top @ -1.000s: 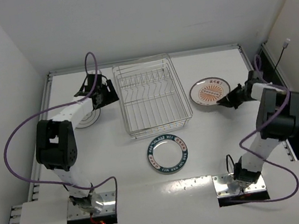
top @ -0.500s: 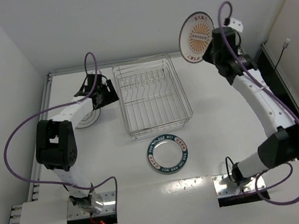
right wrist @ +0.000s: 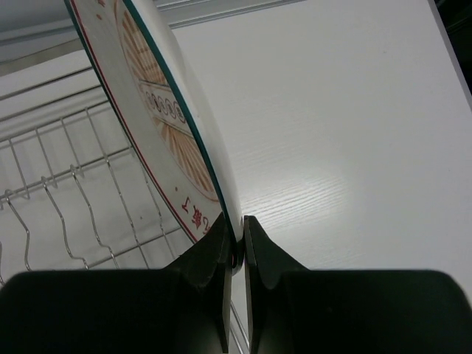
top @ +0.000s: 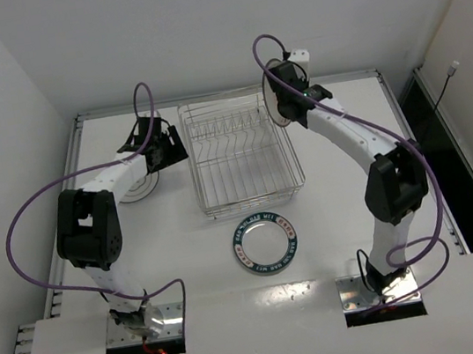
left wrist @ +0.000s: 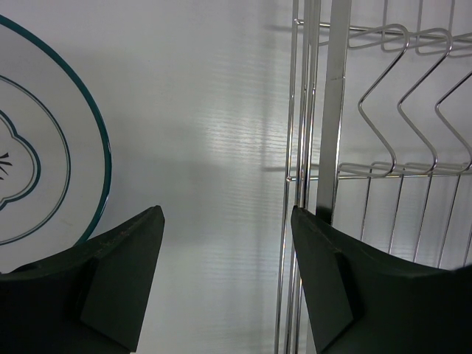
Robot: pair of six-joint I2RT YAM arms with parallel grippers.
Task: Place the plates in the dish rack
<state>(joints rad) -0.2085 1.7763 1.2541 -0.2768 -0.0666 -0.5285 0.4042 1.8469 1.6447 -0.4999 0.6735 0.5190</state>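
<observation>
1. We see the right gripper clamped on the edge of the sunburst plate, one finger on each face.
2. The sunburst plate stands on edge, leaning a little. Its orange-rayed face is turned toward the dish rack.
3. From the top view, this plate sits at the far right corner of the dish rack, with the right arm reaching over the table to it. We cannot tell whether the plate touches the wires.
4. The left gripper has its fingers spread wide with nothing between them, only bare table below.
5. It hangs between the white plate with grey markings on one side and the left wall of the dish rack on the other.
6. That white plate lies flat on the table, just beside the rack's left side.
7. The blue-rimmed plate lies flat on the table in front of the rack's near wall, close to it but apart.
8. We see no plate standing among the rack's tines.
</observation>
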